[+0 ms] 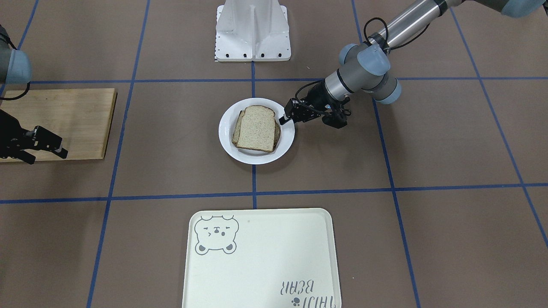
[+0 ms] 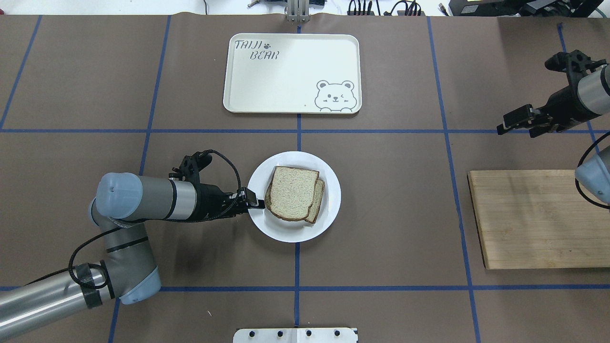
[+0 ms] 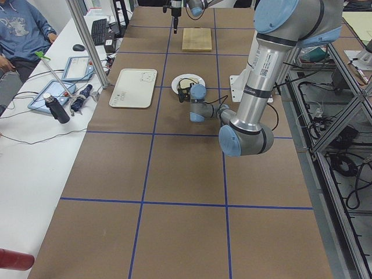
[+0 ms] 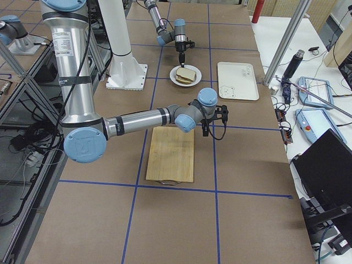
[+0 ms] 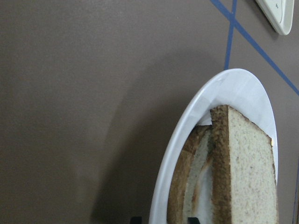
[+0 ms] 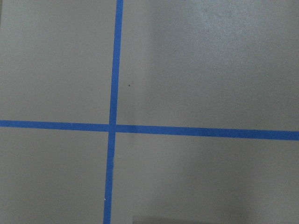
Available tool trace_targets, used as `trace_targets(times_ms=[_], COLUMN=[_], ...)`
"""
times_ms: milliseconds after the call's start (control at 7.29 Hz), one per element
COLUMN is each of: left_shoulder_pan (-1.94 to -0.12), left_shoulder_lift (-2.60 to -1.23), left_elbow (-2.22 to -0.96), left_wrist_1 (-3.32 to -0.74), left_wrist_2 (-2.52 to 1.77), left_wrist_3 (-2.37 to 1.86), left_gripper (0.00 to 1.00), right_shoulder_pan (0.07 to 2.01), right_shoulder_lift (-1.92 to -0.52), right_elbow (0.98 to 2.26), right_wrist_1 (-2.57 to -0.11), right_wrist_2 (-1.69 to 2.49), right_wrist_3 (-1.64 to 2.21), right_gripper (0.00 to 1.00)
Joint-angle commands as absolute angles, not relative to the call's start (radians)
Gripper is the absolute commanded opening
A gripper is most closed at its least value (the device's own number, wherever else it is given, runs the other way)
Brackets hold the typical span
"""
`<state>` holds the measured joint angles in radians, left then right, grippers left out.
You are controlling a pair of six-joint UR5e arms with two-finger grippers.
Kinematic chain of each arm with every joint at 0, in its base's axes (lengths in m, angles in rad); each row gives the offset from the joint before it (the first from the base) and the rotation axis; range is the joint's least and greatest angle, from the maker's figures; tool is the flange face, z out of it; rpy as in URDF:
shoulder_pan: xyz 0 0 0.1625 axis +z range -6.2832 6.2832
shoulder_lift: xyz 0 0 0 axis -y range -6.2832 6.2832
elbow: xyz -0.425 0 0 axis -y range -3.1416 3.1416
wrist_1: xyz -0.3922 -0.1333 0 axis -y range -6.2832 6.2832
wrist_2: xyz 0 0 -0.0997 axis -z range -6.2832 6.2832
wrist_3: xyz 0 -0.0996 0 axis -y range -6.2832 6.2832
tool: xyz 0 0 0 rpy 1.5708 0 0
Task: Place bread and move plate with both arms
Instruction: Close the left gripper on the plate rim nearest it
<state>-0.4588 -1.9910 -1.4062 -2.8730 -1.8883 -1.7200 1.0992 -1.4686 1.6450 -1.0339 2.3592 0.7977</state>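
Observation:
The bread point(image 2: 293, 192) lies on top of another slice point(image 2: 318, 207) on the white plate point(image 2: 329, 176) at the table's middle. It also shows in the front view point(image 1: 257, 128) on the plate point(image 1: 227, 128). My left gripper point(image 2: 257, 204) reaches in flat from the left and is closing on the plate's near rim point(image 5: 187, 116). The left wrist view shows a fingertip on each side of the rim, beside the bread point(image 5: 247, 163). My right gripper point(image 1: 47, 157) is open and empty, hovering just past the wooden board.
A wooden cutting board point(image 2: 529, 219) lies on the robot's right. The cream bear tray point(image 2: 286, 76) lies beyond the plate. The white stand point(image 1: 252, 30) is at the robot's side. Blue tape lines point(image 6: 112, 126) cross the brown table.

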Motion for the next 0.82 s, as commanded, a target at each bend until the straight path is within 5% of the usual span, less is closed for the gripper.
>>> trace_targets(times_ms=[0, 275, 686], left_shoulder_pan=[-0.459, -0.459, -0.459], left_shoulder_lift=[-1.991, -1.993, -1.999], left_elbow=[-1.407, -1.413, -1.427], left_wrist_1=[-2.873, -2.873, -2.885], left_wrist_2=[-1.888, -1.890, -1.890], left_wrist_3=[-1.720, -1.721, -1.721], left_gripper=[0.20, 0.00, 0.00], right_shoulder_pan=[1.098, 1.098, 1.098], right_shoulder_lift=[-1.468, -1.468, -1.468], right_elbow=[1.644, 1.643, 1.641], right_wrist_1=[-1.034, -1.035, -1.035], right_wrist_2=[2.359, 2.359, 2.359], right_wrist_3=[0.798, 0.798, 0.798], right_gripper=[1.00, 1.00, 1.00])
